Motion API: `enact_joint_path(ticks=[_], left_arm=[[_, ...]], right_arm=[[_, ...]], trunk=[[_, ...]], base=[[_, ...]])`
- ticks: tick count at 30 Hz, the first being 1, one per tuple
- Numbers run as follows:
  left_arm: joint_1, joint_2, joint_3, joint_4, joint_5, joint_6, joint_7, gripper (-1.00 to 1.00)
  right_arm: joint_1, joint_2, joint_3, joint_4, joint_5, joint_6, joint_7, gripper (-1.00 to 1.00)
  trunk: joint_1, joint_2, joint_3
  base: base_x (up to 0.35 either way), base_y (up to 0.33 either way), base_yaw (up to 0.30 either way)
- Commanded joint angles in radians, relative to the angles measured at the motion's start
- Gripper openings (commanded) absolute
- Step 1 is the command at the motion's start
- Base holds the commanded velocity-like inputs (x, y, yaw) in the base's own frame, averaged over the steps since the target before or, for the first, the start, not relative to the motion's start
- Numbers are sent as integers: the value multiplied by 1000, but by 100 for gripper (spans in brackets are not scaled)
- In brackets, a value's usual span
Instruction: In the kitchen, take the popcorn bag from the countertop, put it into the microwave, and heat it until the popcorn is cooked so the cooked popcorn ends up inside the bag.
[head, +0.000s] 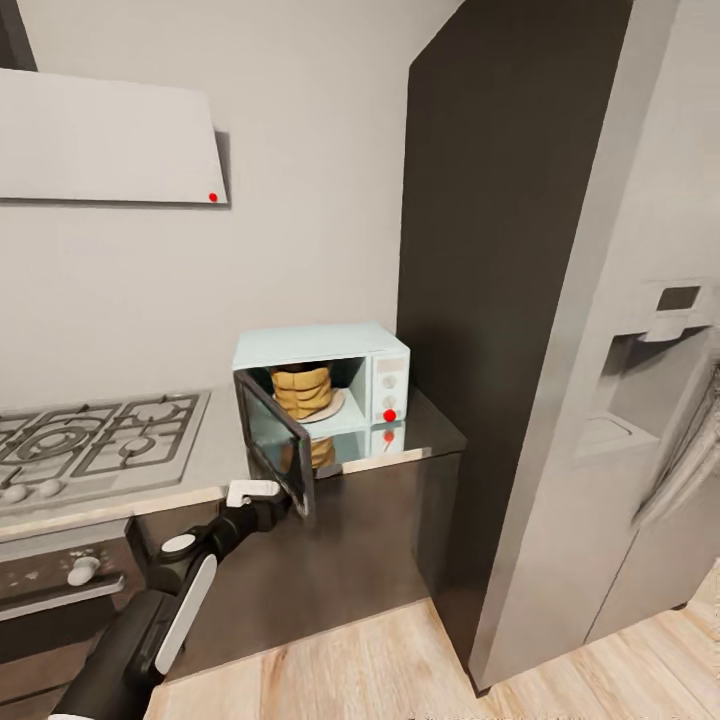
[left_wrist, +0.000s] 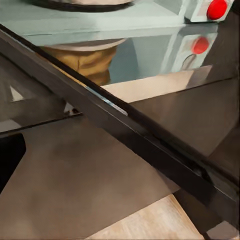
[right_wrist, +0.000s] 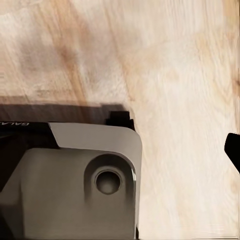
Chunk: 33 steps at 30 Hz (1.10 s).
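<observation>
The pale blue microwave stands on the dark glossy countertop, its red indicator light lit. Its dark glass door hangs swung open toward me. Inside, the golden-brown popcorn bag sits upright on the round plate. My left gripper reaches up to the door's lower outer edge, and its fingers are hidden behind the door. In the left wrist view the door's edge crosses as a dark bar close in front, with the bag's reflection in the counter beyond.
A steel gas hob lies left of the microwave, with a black oven beneath it. A tall dark panel and a grey fridge stand to the right. The right wrist view looks down on wooden floor and my grey base.
</observation>
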Motion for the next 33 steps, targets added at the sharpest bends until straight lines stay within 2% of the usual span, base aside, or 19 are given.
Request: enact_joint_path(ticks=[1, 3, 6, 11, 15, 17, 23, 25, 26, 27, 29, 33], left_arm=[[0, 1, -1, -1, 10, -31, 2, 100], [-1, -3, -5, 0, 9, -61, 6, 100], [-1, -27, -6, 1, 8, -72, 3, 100], [-1, -42, -9, -2, 7, -77, 3, 100], [-1, -80, -10, -2, 6, -77, 5, 100], [-1, -86, -10, -3, 5, -77, 8, 100], [-2, -90, -7, -42, 0, -79, 18, 100], [-2, -85, -4, -67, -52, -78, 50, 100], [-2, -86, -2, -72, -105, -78, 70, 100], [-2, -86, -1, -74, -131, -78, 79, 100], [-1, -85, -1, -77, -153, -78, 84, 100], [-9, -73, 1, -77, -163, -79, 85, 100]], right_arm=[[-1, 0, 8, 2, -5, 1, -5, 100], [0, -2, 7, 2, -5, 0, -13, 100], [15, -3, 7, 2, -5, -5, -15, 100], [20, -3, 7, 2, -5, -15, -15, 100], [26, -3, 7, 2, -7, -17, -15, 100], [27, -3, 7, 2, -7, -17, -15, 100], [28, -5, 7, 2, -65, -18, -15, 100], [28, -5, 7, 2, -70, -20, -15, 100], [28, -5, 7, 2, -71, -20, -15, 100], [28, -5, 7, 2, -71, -20, -15, 100], [28, -5, 7, 2, -71, -20, -15, 100], [28, -5, 7, 2, -71, -20, -16, 100]], trunk=[[0, -1, -1], [0, -1, -1], [0, -1, -1], [0, -1, -1], [0, -1, -1], [0, -1, -1], [0, -1, -1], [0, -1, -1], [0, -1, -1], [0, -1, -1], [0, -1, -1], [0, -1, -1]], base=[[0, 0, -238], [0, 0, -239], [0, 0, -235], [0, 0, -220], [0, 0, -237], [0, 0, -241], [0, 0, -241], [0, 0, -241], [0, 0, -241], [0, 0, -241], [0, 0, -241], [0, 0, -237]])
